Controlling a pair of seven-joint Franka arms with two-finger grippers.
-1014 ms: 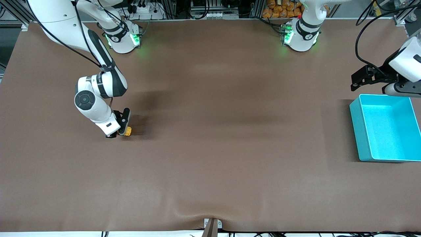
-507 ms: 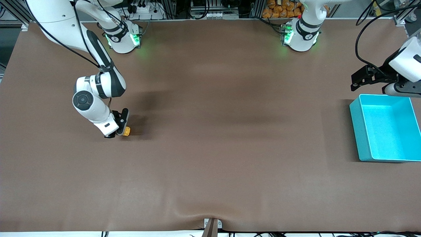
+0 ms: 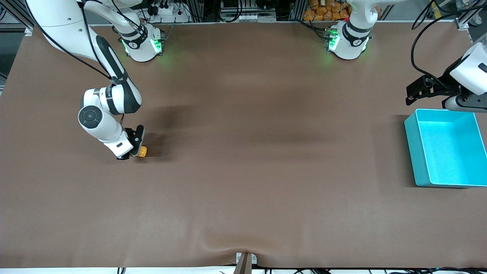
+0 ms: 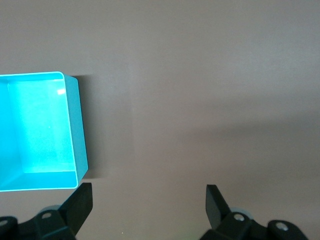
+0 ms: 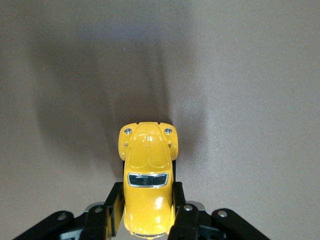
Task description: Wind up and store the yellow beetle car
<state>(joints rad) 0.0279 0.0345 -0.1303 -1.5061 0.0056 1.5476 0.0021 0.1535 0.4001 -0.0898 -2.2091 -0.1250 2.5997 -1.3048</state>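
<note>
The yellow beetle car [image 3: 142, 152] sits on the brown table toward the right arm's end. My right gripper [image 3: 137, 152] is shut on the car's sides, low at the table surface. In the right wrist view the car [image 5: 148, 182] shows between the black fingers [image 5: 114, 205], its nose pointing away from the wrist. The turquoise bin [image 3: 445, 148] stands at the left arm's end of the table and looks empty. My left gripper [image 3: 412, 93] is open and empty, waiting in the air beside the bin's corner; the bin also shows in the left wrist view [image 4: 40, 130].
The brown table cover [image 3: 243, 152] has a small wrinkle at the edge nearest the front camera. The two arm bases [image 3: 142, 45] stand along the edge farthest from the camera.
My right gripper has slid the car a short way along the table toward the right arm's end. The left arm has not moved.
</note>
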